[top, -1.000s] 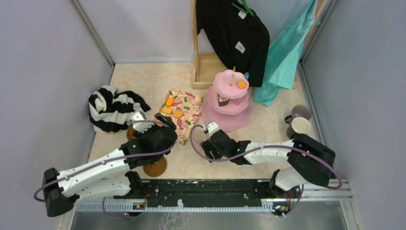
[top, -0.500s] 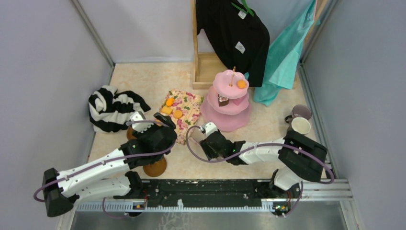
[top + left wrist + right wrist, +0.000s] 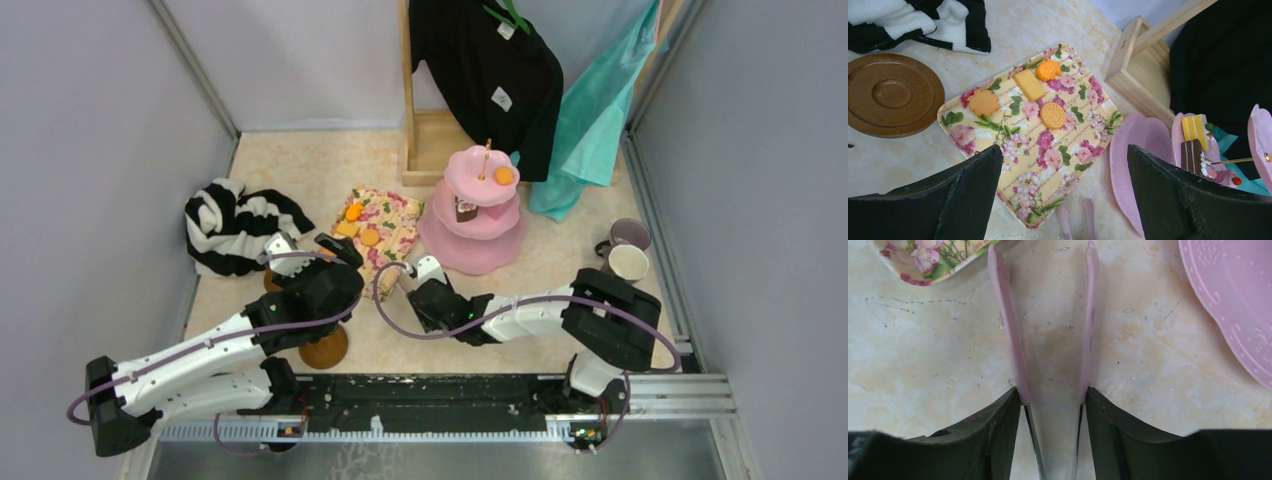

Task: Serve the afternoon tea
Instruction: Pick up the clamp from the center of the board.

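Note:
The pink three-tier cake stand (image 3: 470, 250) stands mid-table, with an orange pastry (image 3: 504, 175) on its top tier and a brown cake (image 3: 466, 208) on the middle tier. Orange (image 3: 1048, 69), yellow (image 3: 1029, 84) and round brown (image 3: 1053, 115) pastries lie on a floral-print tray (image 3: 1043, 155). My left gripper (image 3: 312, 248) hovers open and empty over the tray's near edge. My right gripper (image 3: 1053, 392) is shut on pink-tipped tongs (image 3: 1008, 325), whose tips lie between tray and stand. One brown saucer (image 3: 890, 95) lies left of the tray, another (image 3: 325, 350) under my left arm. The lilac mug (image 3: 628, 234) and cream mug (image 3: 626, 263) stand at the right.
The black-and-white striped garment (image 3: 235, 225) lies at the left wall. A wooden rack base (image 3: 430, 140) with a black shirt (image 3: 490, 70) and a teal cloth (image 3: 590, 110) stands behind the stand. Grey walls close both sides.
My right gripper has moved left with the tongs, toward the tray's near corner. My left gripper has barely moved.

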Controlling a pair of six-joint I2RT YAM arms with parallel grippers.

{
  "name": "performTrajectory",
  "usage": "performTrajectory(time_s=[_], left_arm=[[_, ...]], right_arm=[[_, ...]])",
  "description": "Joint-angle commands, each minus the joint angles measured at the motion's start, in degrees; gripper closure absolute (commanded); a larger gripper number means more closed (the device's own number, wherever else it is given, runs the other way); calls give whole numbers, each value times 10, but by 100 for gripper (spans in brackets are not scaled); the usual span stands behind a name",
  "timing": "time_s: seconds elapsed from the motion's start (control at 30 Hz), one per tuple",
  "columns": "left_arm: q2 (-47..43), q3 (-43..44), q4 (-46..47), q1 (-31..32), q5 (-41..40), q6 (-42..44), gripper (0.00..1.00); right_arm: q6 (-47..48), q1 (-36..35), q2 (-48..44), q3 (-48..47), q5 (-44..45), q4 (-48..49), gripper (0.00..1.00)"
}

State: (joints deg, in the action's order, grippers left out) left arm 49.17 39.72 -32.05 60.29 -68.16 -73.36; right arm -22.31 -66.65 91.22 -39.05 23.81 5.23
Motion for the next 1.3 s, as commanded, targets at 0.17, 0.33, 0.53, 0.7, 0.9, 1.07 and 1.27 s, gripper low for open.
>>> performTrajectory(time_s=[0.17, 0.33, 0.53, 0.7, 0.9, 1.07, 1.27], left_arm=[[-16, -6, 8, 3, -23, 4, 1], [-15, -6, 10, 3, -23, 6, 2], [-14, -5, 14, 3, -25, 6, 2], [-13, -3, 21, 3, -29, 13, 2], [-22, -5, 20, 2, -35, 14, 2], [-48, -9, -15, 3, -49, -12, 2], [-61, 0, -120, 3, -76, -144, 1]], right_arm=[[-72, -5, 13, 8, -3, -113, 64], [-81, -5, -31, 10, -1, -134, 64], [-72, -5, -83, -3, -4, -165, 66], [-48, -5, -94, -41, -4, -199, 67], [-30, -5, -99, -86, 5, -214, 72], [-16, -5, -96, -125, 12, -220, 72], [2, 3, -58, -178, -3, -217, 71]])
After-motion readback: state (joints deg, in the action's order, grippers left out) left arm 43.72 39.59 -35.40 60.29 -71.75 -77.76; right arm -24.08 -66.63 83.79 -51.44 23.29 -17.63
